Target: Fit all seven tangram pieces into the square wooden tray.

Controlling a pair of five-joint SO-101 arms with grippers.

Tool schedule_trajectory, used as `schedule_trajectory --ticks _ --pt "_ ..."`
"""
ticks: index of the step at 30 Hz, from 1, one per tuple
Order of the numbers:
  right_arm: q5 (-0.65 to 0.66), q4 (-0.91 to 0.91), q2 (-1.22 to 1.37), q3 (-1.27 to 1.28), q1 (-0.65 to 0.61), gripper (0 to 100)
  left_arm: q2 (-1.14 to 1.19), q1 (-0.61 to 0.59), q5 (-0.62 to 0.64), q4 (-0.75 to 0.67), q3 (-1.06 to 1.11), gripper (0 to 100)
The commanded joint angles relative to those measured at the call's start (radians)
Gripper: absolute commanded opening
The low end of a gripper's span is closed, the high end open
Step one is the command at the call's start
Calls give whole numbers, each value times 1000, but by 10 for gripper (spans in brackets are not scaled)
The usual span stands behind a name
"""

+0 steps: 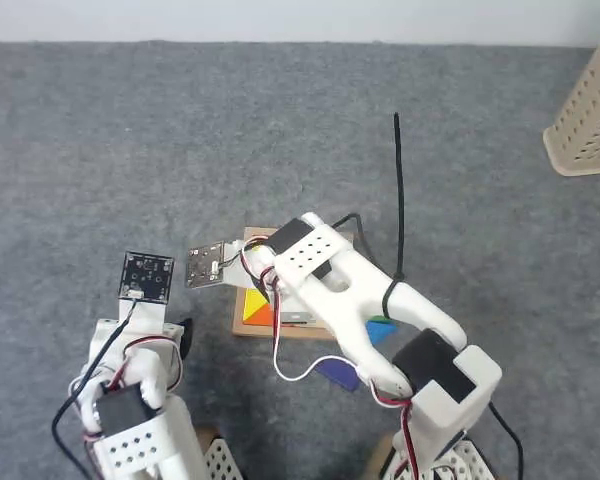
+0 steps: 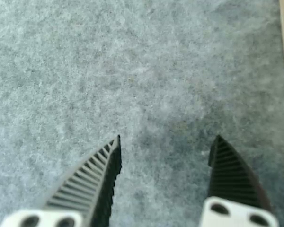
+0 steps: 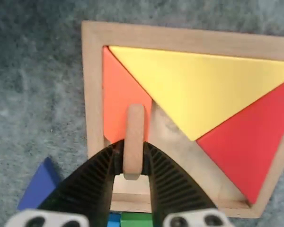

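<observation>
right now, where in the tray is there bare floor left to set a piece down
Bare tray floor lies between the orange parallelogram, yellow triangle and red triangle. Crowded at the orange end, where the right jaws hold a wooden piece. Open carpet lies under the left jaws.

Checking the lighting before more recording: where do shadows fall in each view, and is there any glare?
High view: soft, even light, only faint shadows on the carpet, no glare. Left wrist view: a dim shadow patch on the carpet ahead of the left gripper, jaws open. Right wrist view: the tray and its yellow triangle evenly lit, no glare.
</observation>
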Motion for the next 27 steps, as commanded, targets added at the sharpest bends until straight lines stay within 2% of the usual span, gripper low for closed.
schedule_trajectory --ticks 1,6,13,27 --pt "9 -21 -8 -64 -5 11 -15 -2 -11 5 -8 280" --pt "-31 -16 -12 -80 -5 16 -15 -2 -11 5 -8 280" --pt "-55 -2 -8 -95 -4 152 -15 -2 -11 5 -8 280" --pt "-60 -7 -13 -127 54 134 -15 0 -11 5 -8 280"
